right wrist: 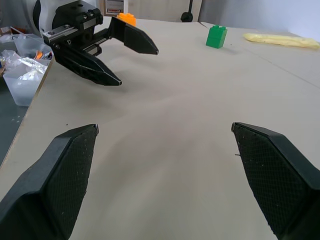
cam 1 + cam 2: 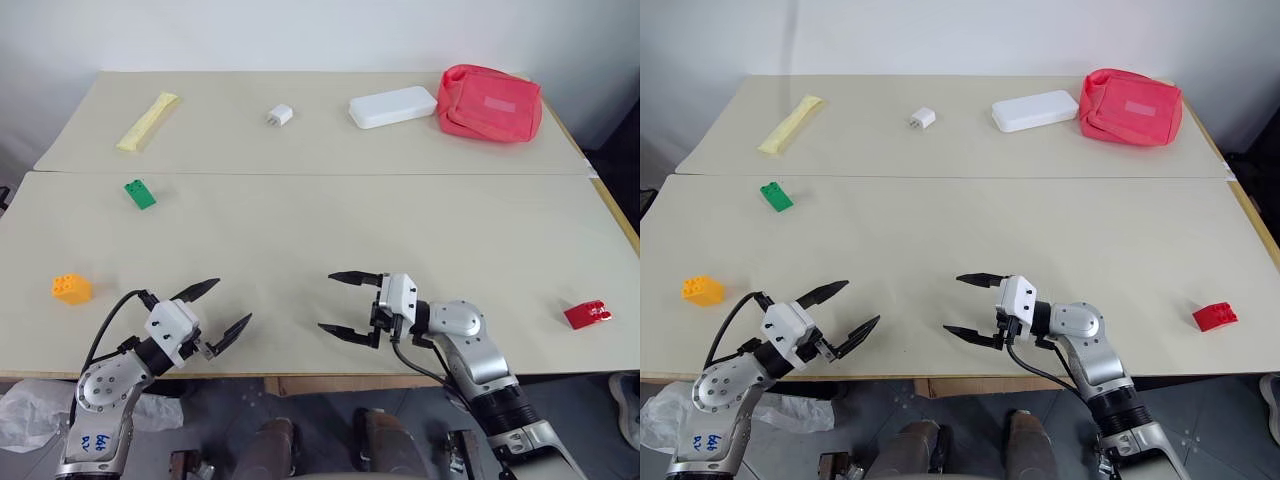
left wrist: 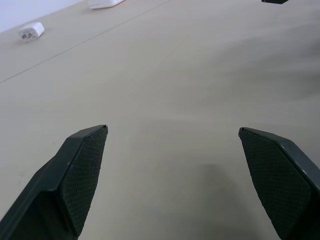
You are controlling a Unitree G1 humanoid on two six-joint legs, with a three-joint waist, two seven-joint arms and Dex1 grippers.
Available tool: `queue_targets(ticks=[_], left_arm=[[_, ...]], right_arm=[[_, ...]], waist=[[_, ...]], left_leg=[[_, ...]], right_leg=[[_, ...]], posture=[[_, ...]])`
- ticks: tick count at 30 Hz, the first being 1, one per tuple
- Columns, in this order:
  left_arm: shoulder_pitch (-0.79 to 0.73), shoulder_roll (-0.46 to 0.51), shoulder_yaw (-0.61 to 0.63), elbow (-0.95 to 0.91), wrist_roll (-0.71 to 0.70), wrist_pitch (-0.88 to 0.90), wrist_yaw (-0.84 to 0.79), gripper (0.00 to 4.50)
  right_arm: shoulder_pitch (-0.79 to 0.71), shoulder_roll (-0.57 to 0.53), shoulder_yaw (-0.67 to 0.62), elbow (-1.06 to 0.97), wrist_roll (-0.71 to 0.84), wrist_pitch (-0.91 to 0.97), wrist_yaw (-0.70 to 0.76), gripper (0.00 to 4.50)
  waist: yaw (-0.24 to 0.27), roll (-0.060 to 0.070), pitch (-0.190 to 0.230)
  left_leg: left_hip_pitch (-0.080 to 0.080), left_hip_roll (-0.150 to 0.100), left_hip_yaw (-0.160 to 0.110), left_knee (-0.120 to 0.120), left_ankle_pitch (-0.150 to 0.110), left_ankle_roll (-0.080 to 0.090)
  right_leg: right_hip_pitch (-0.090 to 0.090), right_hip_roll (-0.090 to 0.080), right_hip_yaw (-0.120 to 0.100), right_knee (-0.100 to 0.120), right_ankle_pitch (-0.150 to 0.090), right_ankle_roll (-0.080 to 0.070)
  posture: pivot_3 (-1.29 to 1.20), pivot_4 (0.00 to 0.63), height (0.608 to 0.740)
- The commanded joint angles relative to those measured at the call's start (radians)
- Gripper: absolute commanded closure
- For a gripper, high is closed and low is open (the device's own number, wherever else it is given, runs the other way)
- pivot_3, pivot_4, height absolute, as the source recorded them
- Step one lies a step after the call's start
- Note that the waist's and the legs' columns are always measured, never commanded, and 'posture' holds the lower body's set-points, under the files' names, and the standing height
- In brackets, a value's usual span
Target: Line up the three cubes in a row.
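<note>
Three studded cubes lie far apart on the beige table (image 2: pixel 320 220). The green cube (image 2: pixel 139 193) sits at the left, in front of the seam. Near the left front edge rests the orange-yellow cube (image 2: pixel 71 289). The red cube (image 2: pixel 587 314) lies at the right front. My left gripper (image 2: pixel 215 310) hovers open at the front left, right of the orange-yellow cube, holding nothing. My right gripper (image 2: pixel 340 304) stands open at the front centre, pointing left toward the left gripper (image 1: pixel 117 52), with nothing between its fingers. The right wrist view also catches the green cube (image 1: pixel 216 37) and the orange-yellow cube (image 1: pixel 127 18).
Along the back of the table lie a long pale yellow packet (image 2: pixel 148 121), a small white charger plug (image 2: pixel 280 116), a white flat box (image 2: pixel 392 107) and a red pouch (image 2: pixel 489 103). A seam (image 2: pixel 320 174) runs across the table.
</note>
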Motion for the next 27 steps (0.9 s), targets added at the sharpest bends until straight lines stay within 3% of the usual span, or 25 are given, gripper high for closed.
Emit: queue_targets(ticks=[1,7,12,15,21,24,27], left_arm=[[0.011,0.032,0.05,-0.048,-0.044,0.036,-0.002,0.04],[0.004,0.062,0.106,-0.097,-0.119,0.159,0.014,0.04],[-0.031,0.063,0.05,-0.168,-0.15,0.233,-0.02,0.04],[-0.129,0.074,-0.033,-0.136,-0.114,0.233,-0.076,0.04],[-0.186,0.084,-0.112,-0.177,-0.136,0.28,-0.154,0.04],[-0.293,0.072,-0.133,-0.076,-0.139,0.265,-0.195,0.04],[-0.382,0.047,-0.177,0.019,-0.147,0.259,-0.258,0.04]], right_arm=[[-0.016,0.023,0.009,-0.047,0.016,0.012,-0.013,0.0],[-0.004,0.021,-0.015,-0.069,0.043,0.022,-0.016,0.0],[0.045,-0.012,-0.065,-0.178,0.084,0.095,-0.068,0.0],[0.128,-0.077,-0.159,-0.348,0.097,0.157,-0.152,0.0],[0.363,-0.172,-0.471,-0.687,0.243,0.363,-0.361,0.0],[0.469,-0.181,-0.656,-0.78,0.273,0.413,-0.468,0.0],[0.61,-0.171,-0.827,-0.799,0.263,0.386,-0.482,0.0]], waist=[[0.0,0.0,0.0],[0.001,0.0,0.0],[0.004,0.0,0.0],[0.013,0.0,0.0],[0.024,0.001,0.0],[0.03,0.001,0.0],[0.038,0.001,-0.001]], left_leg=[[0.0,0.0,0.0,0.0,0.0,0.0],[0.0,0.0,0.0,0.0,0.0,0.0],[0.0,-0.001,-0.001,0.001,0.0,0.0],[0.0,-0.001,-0.002,0.001,0.0,0.0],[0.0,-0.001,-0.001,-0.001,0.0,0.0],[0.0,-0.001,-0.001,-0.001,0.0,0.0],[0.0,0.0,-0.001,0.001,0.001,-0.001]], right_leg=[[0.0,0.0,0.0,0.0,0.0,0.0],[0.0,0.0,0.0,0.0,0.0,0.0],[0.001,-0.001,0.0,0.0,0.0,0.0],[0.001,-0.001,0.0,0.0,0.0,0.0],[0.001,-0.001,0.0,-0.001,0.0,0.0],[0.001,0.0,0.0,-0.003,0.0,0.0],[0.003,0.0,-0.001,-0.005,0.0,0.0]], posture=[[0.0,0.15,0.74],[0.0,0.15,0.74],[0.0,0.15,0.74],[0.0,0.15,0.74],[0.0,0.15,0.74],[0.0,0.15,0.74],[0.0,0.15,0.74]])
